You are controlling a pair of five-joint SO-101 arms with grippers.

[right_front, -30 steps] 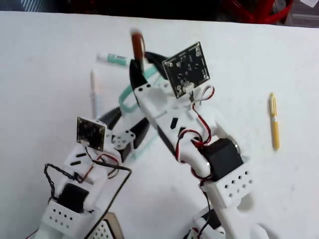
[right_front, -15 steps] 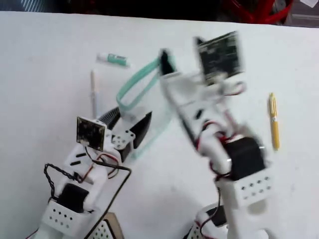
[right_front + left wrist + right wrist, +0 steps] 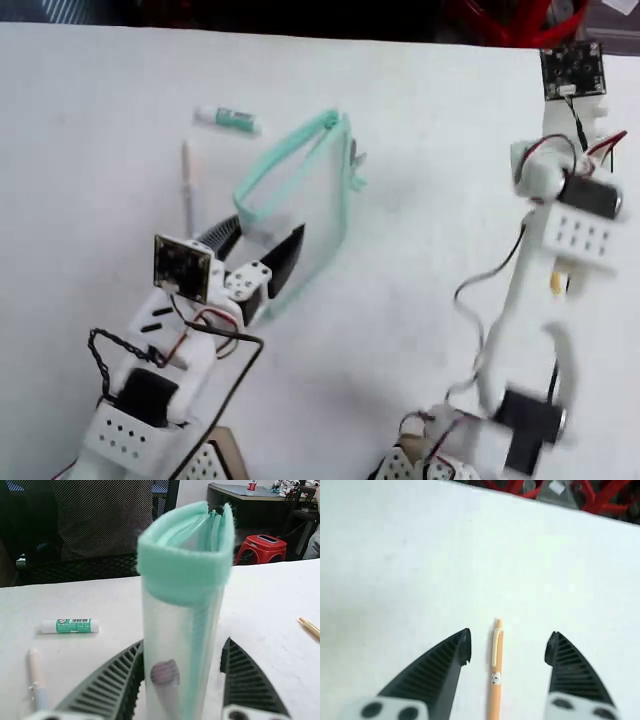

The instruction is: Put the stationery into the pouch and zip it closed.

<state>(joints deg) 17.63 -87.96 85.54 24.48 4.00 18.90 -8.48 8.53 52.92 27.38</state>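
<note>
Fingers (image 3: 117, 682) of left gripper (image 3: 182, 645) pinch lower end of translucent plastic pouch with mint-green zip rim (image 3: 185, 570). Pouch stands on edge, mouth gaping. Dark reddish item (image 3: 164, 672) shows blurred through pouch wall. From high view, white glue stick with green label (image 3: 228, 119) lies at 11 o'clock from pouch and thin white pen (image 3: 187, 180) at 9 o'clock, both on white table (image 3: 100, 100). Right gripper (image 3: 509, 635) at table's 3 o'clock side, 2 fingers spread. Slim yellow-orange pen (image 3: 496, 680) lies on table between them, untouched.
</note>
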